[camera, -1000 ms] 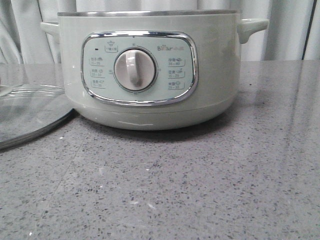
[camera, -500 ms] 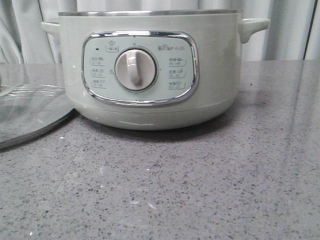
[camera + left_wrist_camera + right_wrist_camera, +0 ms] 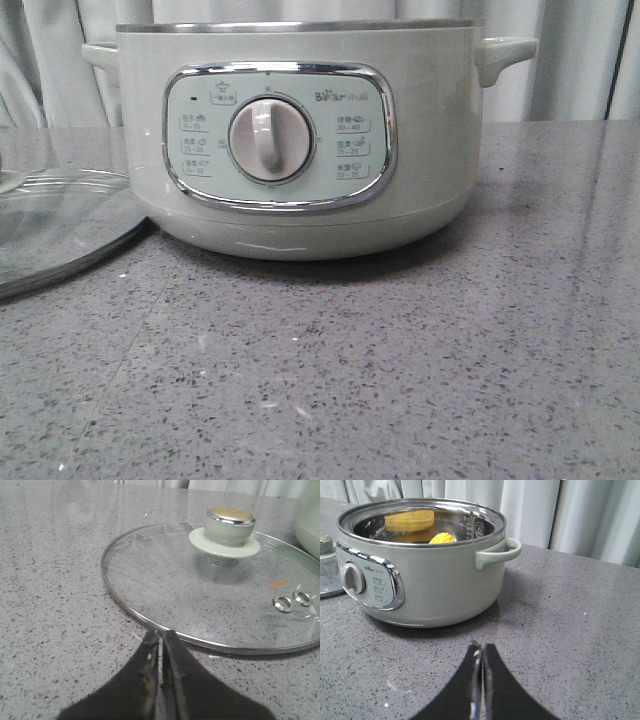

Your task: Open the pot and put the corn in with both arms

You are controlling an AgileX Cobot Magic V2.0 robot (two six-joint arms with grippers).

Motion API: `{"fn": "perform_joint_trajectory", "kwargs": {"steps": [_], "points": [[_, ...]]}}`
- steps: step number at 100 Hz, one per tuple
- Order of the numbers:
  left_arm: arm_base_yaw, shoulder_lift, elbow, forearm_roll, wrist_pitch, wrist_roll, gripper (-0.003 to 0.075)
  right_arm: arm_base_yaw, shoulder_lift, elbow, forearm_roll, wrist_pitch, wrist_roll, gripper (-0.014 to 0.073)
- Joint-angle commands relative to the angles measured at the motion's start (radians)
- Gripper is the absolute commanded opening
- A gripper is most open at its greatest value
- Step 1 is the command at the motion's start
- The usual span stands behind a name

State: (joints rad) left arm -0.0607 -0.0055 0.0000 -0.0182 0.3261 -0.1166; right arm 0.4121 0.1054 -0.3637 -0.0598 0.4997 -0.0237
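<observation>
Already the corn [image 3: 442,538] lies inside the pot [image 3: 427,575], lid [image 3: 220,590] flat beside it on the surface [image 3: 400,370]. Expect a light, stiff, bumpy cob; grip mid-length if you reposition. Left fingers [image 3: 161,652] and right fingers [image 3: 482,667] are closed, empty.

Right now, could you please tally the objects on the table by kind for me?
Pot: 1
Corn, in the pot: 2
Glass lid, flat on the table beside the pot: 1
Total: 4
</observation>
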Motion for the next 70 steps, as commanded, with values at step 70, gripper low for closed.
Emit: {"fn": "perform_joint_trajectory", "kwargs": {"steps": [70], "points": [[-0.007, -0.028, 0.023, 0.001, -0.043, -0.008, -0.002, -0.438, -0.062, 0.392, -0.008, -0.627, 0.009, -0.007]]}}
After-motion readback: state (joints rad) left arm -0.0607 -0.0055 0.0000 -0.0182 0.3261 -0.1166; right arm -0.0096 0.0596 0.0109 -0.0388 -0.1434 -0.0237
